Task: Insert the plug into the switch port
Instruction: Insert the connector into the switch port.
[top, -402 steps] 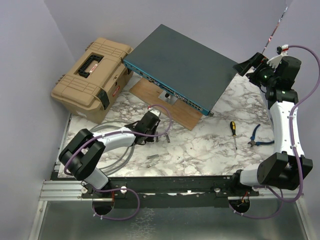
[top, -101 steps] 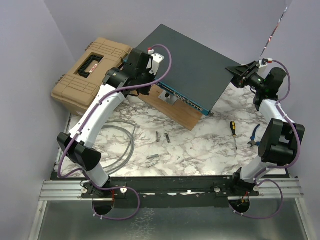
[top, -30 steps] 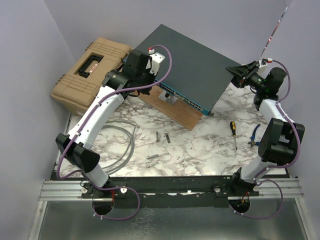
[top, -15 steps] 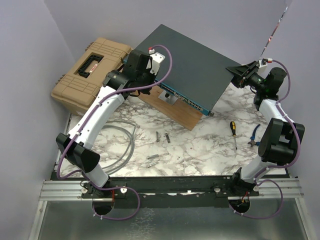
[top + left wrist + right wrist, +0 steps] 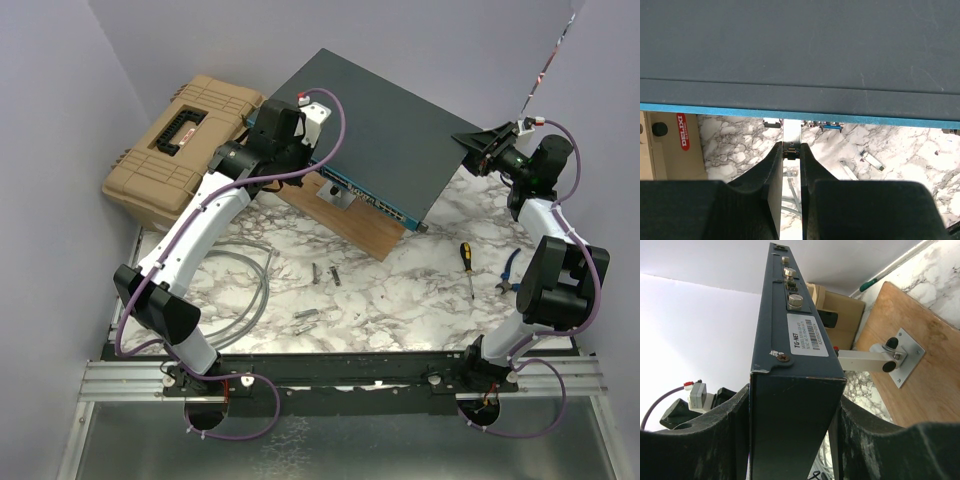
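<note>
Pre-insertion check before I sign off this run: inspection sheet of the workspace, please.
Surface: marble tabletop; wooden board under the switch.
Job's things: switch tilted on a bracket; plug just below its blue port face, seating not visible.
Clutter: tan toolbox, screwdriver, pliers, small metal parts.
Grippers: left gripper shut on plug; right gripper clamping switch end.
Cables: grey cable looped on the tabletop.
Surroundings: lavender walls.

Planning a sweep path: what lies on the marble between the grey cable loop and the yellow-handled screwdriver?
A few small metal pieces lie scattered on the marble table between the cable loop and the screwdriver; the top view shows them.
</note>
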